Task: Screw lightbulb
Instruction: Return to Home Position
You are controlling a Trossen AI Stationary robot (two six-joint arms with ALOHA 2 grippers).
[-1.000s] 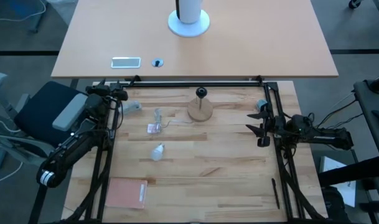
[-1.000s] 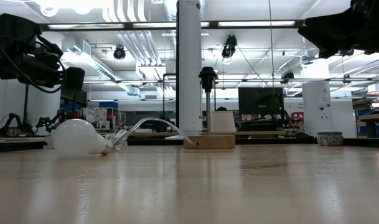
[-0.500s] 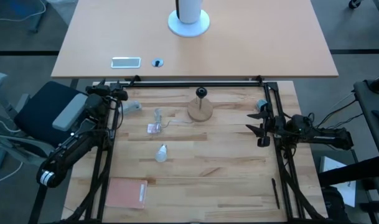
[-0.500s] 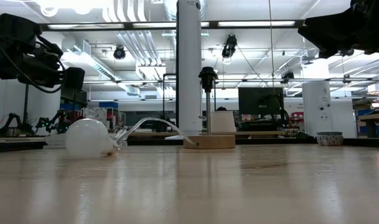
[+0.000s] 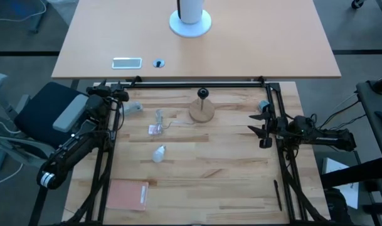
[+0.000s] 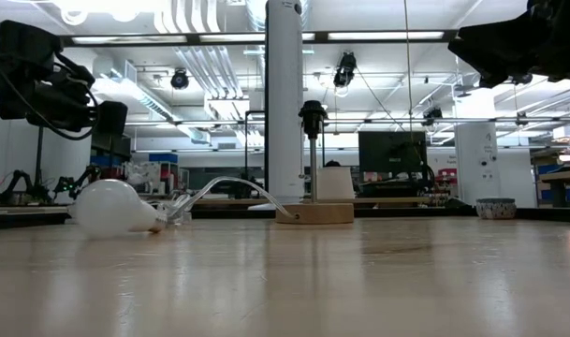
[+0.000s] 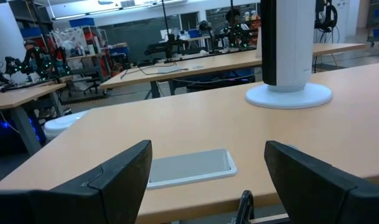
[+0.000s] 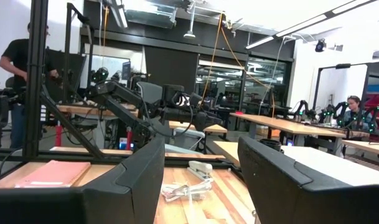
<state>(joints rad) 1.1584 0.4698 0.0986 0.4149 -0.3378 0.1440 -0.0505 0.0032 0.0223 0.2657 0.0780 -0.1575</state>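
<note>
resting at the left edge of the wooden tabletop (image 5: 228, 182), the left end effector (image 7: 208, 163) is released: its two dark fingers stand wide apart with nothing between them. it faces the pale rear table (image 5: 272, 44), where a flat white rectangular plate (image 5: 127, 63) lies.

an orange pad (image 5: 126, 193) lies flat near the front left corner of the tabletop. a small clear plastic wrapper (image 5: 156, 129) lies further back.

the lightbulb (image 5: 158, 153) lies on its side on the tabletop, between the wrapper and the orange pad, well apart from both arms. in the low view its frosted globe points left and its base points right. no end effector touches it.

the black socket stem (image 5: 203, 94) stands upright on its round wooden base (image 5: 202, 112), near the rear edge at mid-width, with no bulb fitted.

the right end effector (image 8: 200, 155) rests at the right edge of the tabletop, facing left across it. it is released, fingers spread and grasping nothing.
</note>
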